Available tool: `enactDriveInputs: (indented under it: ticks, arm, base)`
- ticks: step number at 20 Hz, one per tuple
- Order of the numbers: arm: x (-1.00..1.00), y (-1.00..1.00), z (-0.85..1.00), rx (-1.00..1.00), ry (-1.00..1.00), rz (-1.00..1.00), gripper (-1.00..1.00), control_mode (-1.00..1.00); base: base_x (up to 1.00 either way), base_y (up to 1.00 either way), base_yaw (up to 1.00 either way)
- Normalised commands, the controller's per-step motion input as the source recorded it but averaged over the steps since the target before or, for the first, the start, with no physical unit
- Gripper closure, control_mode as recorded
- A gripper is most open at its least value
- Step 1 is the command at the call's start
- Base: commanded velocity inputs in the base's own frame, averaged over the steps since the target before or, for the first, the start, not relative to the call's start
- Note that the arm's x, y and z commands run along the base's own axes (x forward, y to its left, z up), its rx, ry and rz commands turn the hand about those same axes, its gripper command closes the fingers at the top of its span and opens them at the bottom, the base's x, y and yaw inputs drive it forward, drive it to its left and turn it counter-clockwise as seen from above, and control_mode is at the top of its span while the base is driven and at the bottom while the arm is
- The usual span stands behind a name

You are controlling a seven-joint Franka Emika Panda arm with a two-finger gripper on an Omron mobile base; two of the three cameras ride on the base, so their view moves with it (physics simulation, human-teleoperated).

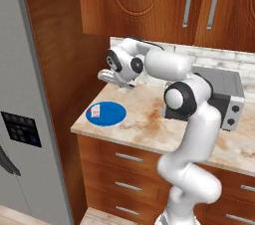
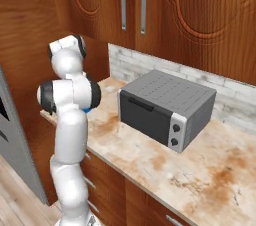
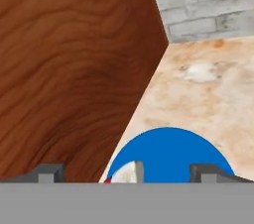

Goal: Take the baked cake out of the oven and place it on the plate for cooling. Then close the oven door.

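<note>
Left base view, whitish red-spotted cake (image 1: 96, 111), blue plate (image 1: 112, 115)

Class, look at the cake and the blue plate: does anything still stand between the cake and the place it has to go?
No. The cake already lies on the plate, near its left edge, on the counter. The gripper is open above the plate, holding nothing.

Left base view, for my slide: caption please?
Cake rests on blue plate; open fingers above the counter.
</note>
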Motion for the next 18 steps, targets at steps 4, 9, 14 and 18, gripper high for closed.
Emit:
enactDriveInputs:
  ticks: [4,9,14,18]
  arm:
    - [-1.0,-0.4,-0.12,0.11,-0.06,-0.01,-1.0,-1.0]
    - [-1.0,-0.86,-0.45,0.25,-0.15,0.0,-1.0,-1.0]
    - [-1.0,-1.0,-0.57,0.42,-0.02,0.0,-1.0,-1.0]
    - [-1.0,-0.99,-0.25,0.44,0.0,0.0,-1.0,-1.0]
  base:
    - [0.0,0.0,0.0]
    - [0.0,0.0,0.0]
    - [0.0,0.0,0.0]
    - [0.0,0.0,0.0]
